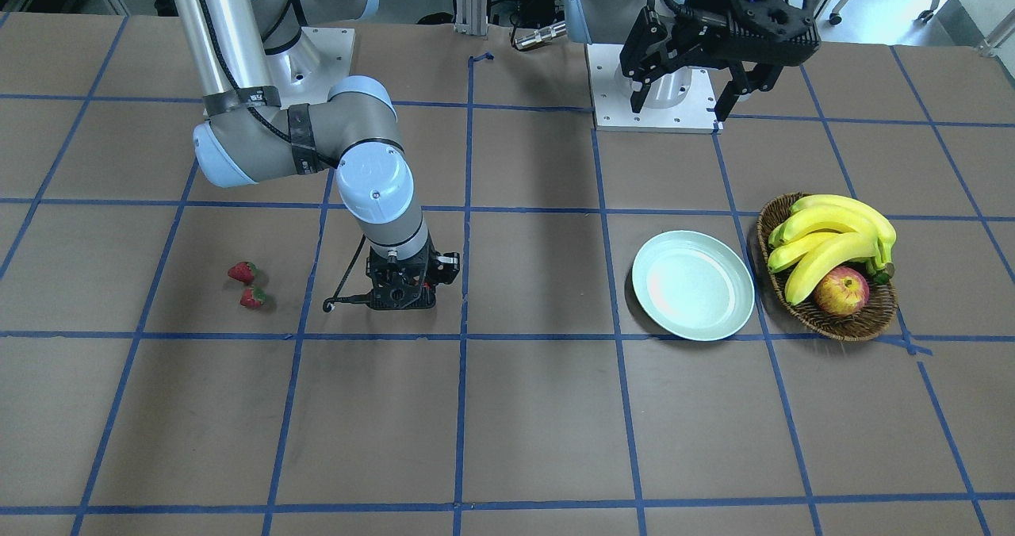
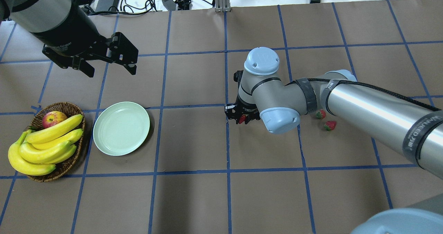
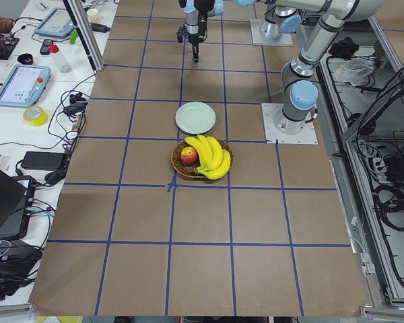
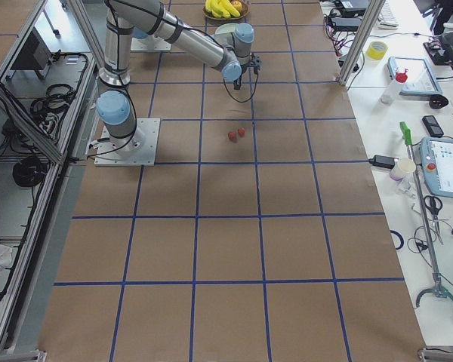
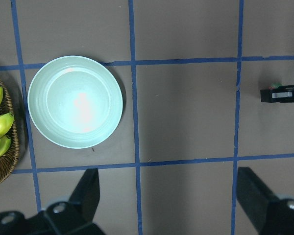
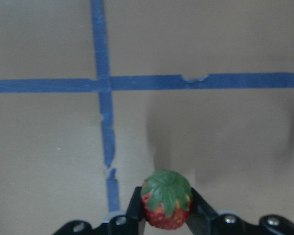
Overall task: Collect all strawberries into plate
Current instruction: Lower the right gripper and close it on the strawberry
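The right gripper [image 6: 166, 209] is clamped on one strawberry [image 6: 165, 191], cap towards the camera, well apart from the plate [image 2: 121, 128], which holds nothing. A second strawberry [image 1: 243, 271] and a third strawberry [image 1: 252, 296] lie just beside each other on the table [image 1: 539, 409] — untouched. The left gripper [image 2: 104, 59] hangs wide open behind the plate. As I judge it, none is delivered and all three are left.

Right fingers [image 6: 136, 211] pinched, left fingers [image 5: 86, 191] apart

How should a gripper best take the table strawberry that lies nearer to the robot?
Small and low on the table, the strawberry suits a grip from straight above, across its red body. The other strawberry lies close, so keep the fingers off that side.
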{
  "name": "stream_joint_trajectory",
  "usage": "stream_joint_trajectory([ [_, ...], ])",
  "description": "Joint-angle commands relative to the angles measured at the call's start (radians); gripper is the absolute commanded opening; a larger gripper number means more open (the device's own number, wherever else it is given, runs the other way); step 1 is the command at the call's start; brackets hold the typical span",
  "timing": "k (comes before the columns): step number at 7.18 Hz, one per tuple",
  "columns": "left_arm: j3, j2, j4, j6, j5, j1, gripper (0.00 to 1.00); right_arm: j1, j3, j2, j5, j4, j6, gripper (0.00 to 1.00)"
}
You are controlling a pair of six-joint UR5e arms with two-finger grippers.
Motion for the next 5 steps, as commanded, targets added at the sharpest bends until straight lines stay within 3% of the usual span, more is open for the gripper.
stream_joint_trajectory([
  [1, -0.001, -0.003, 0.014, 0.000, 0.000, 0.005, 1.00, 0.085, -0.040, 0.032, 0.128, -0.014, 0.098, 0.05],
  [2, -0.001, -0.001, 0.014, 0.000, 0.002, 0.002, 1.00, 0.126, -0.067, 0.087, 0.155, -0.056, 0.118, 0.06],
  [3, -0.003, -0.003, 0.016, 0.000, 0.000, 0.000, 1.00, 0.155, -0.115, 0.124, 0.157, -0.072, 0.170, 0.18],
  [4, -0.001, -0.003, 0.016, 0.000, 0.000, 0.005, 1.00, 0.165, -0.141, 0.138, 0.147, -0.072, 0.176, 0.47],
  [5, -0.001, -0.003, 0.016, 0.000, 0.002, 0.000, 1.00, 0.165, -0.141, 0.135, 0.131, -0.057, 0.175, 0.83],
])
